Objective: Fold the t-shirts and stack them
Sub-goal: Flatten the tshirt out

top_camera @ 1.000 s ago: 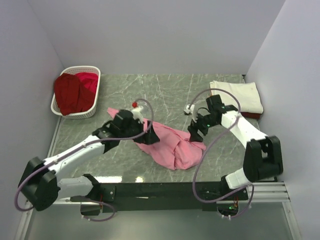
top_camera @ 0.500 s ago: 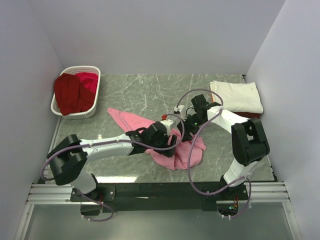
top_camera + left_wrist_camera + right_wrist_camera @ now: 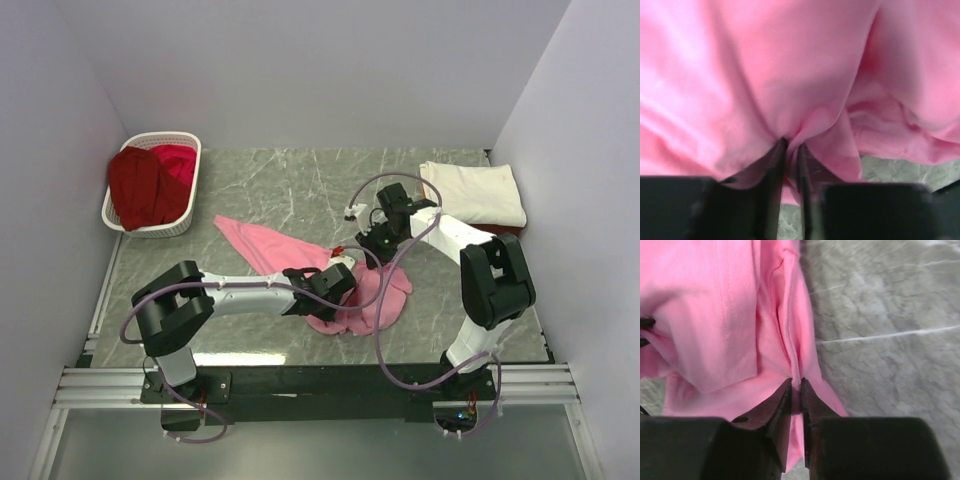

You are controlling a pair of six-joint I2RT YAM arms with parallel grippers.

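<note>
The pink t-shirt (image 3: 268,243) lies crumpled in the middle of the table, bunched up at its right end. My left gripper (image 3: 336,286) reaches across to that bunch and is shut on a fold of pink cloth (image 3: 805,100), which is pinched between its fingertips (image 3: 791,146). My right gripper (image 3: 373,248) comes in from the far right side and is shut on a pink seam fold (image 3: 790,340) at its tips (image 3: 796,386). A folded cream-white t-shirt (image 3: 475,192) lies at the back right, with a strip of dark red cloth (image 3: 505,231) showing under its near edge.
A white slatted basket (image 3: 150,229) at the back left holds dark red and crimson t-shirts (image 3: 150,183). Grey walls close in on the left, back and right. Bare marble table (image 3: 880,315) shows just right of the pink cloth.
Both grippers have closed on the pink t-shirt. The left arm has stretched further right into the bunched cloth, and the right gripper has drawn in towards the shirt's far edge.
</note>
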